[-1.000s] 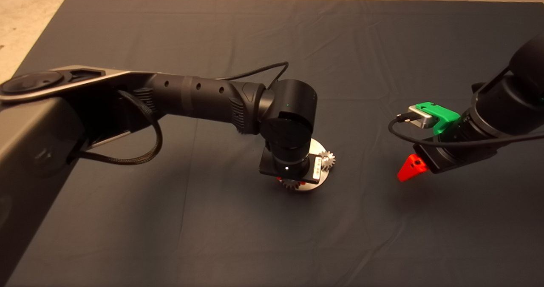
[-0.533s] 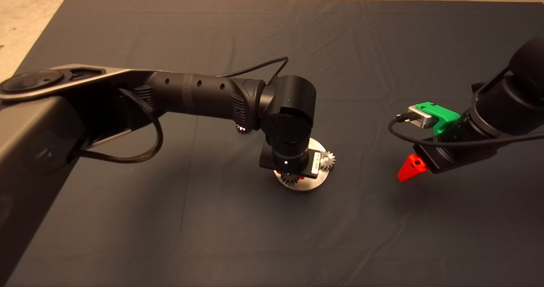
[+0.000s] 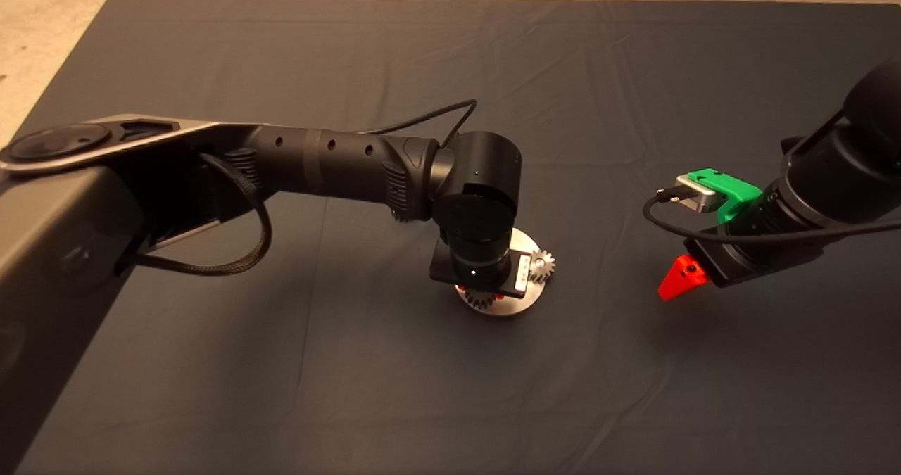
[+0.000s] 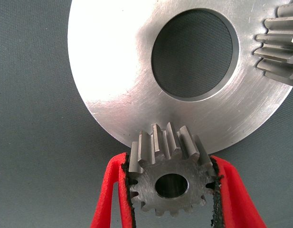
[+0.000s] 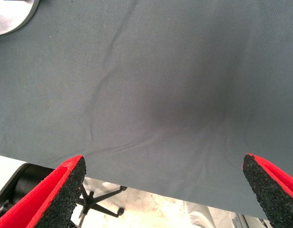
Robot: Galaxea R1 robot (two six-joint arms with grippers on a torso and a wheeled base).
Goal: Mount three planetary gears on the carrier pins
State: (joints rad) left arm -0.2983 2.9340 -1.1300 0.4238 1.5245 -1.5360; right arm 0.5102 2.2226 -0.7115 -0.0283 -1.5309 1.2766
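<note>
The left gripper [image 4: 171,190] is down at the near edge of the disc [image 3: 522,305] in the middle of the mat [image 3: 352,376], its fingers [image 4: 108,199] closed on a gear [image 4: 171,183], one black pad against the teeth on each side. In the left wrist view this gear is held flat, its centre hole facing the camera and its teeth overlapping the rim of the disc [image 4: 118,90]; the hole looks dark inside, and whether a pin is in it cannot be told. In the head view the left arm's wrist covers most of the disc, and only the teeth of the held gear [image 3: 481,299] show beneath it, at the disc's near left edge. A second gear [image 3: 542,264] sits on the disc's right side, free of both grippers; the left wrist view catches its teeth [image 4: 279,45] at the picture's edge, past the disc's large centre hole, through which the mat shows. A third gear just peeks out from under the left forearm in the head view, and no bare pin can be made out. The right gripper [image 3: 679,279] hangs over the mat well to the right of the disc, holding nothing, its fingers [image 5: 58,190] spread wide apart in the right wrist view, with the mat below them, a sliver of the disc [image 5: 11,14] in one corner and the floor past the desk's edge.
</note>
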